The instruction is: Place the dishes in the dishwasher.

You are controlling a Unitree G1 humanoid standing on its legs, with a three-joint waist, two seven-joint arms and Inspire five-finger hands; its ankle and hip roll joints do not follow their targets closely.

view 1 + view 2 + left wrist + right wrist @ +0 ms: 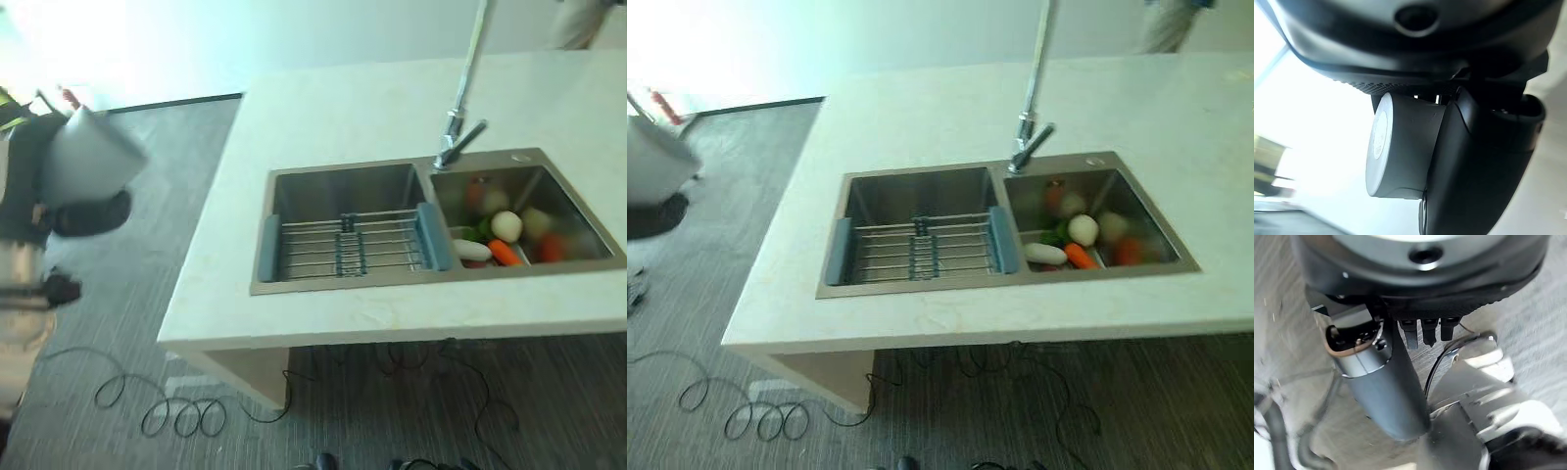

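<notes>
Cup held off to the left, no dishwasher in sight

The left hand (pixel 1484 161) grips a pale cup (pixel 1400 147), lying sideways, well left of the surface (pixel 392 117); the right hand is open and empty.

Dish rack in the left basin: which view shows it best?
Right eye view: the dish rack sits whole and near centre, spanning the left sink basin, both blue end grips clear. Left eye view shows it too, equally complete. The two wrist views look elsewhere.
</notes>
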